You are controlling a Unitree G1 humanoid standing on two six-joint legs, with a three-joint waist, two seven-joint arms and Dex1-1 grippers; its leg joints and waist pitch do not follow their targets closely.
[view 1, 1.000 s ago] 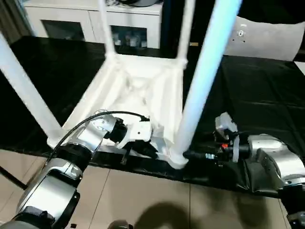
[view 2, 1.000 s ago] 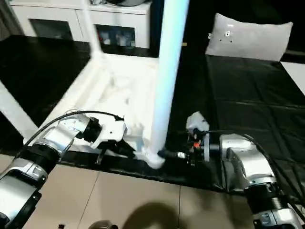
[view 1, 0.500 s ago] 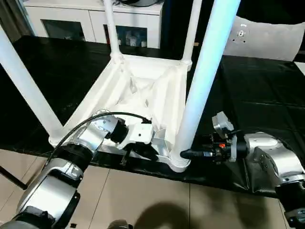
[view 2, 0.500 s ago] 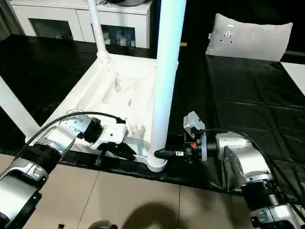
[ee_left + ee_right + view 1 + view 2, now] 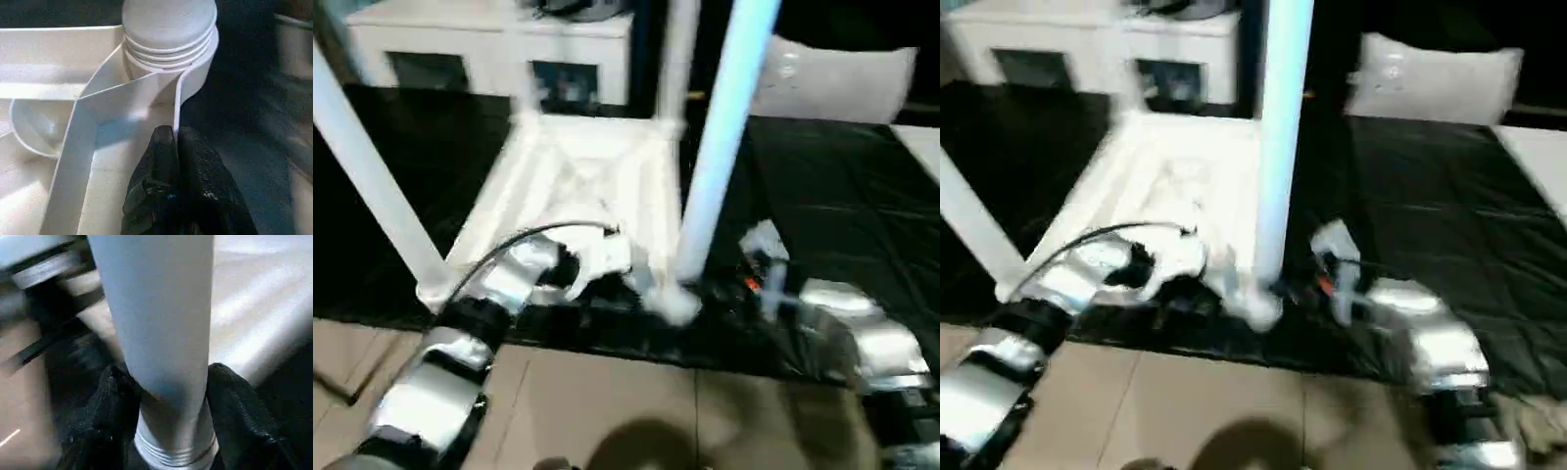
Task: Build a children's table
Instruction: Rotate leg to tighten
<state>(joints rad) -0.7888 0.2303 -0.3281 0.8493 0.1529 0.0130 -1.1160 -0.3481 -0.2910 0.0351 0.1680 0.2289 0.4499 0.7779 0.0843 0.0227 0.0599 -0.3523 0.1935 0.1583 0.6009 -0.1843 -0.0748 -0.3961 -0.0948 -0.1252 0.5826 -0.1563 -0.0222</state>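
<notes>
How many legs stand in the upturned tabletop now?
4: near right leg between the right tool's fingers, near left leg, far left leg, far right leg.

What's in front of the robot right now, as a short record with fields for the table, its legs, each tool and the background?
tabletop: upside down on a black sheet, ribs facing up
legs: four in the corners, pointing up
near leg: in the near right corner
left tool: shut, at a thin rib beside the corner socket
right tool: one finger on each side of the near leg's lower end
background: white cabinet, grey pillow
</notes>
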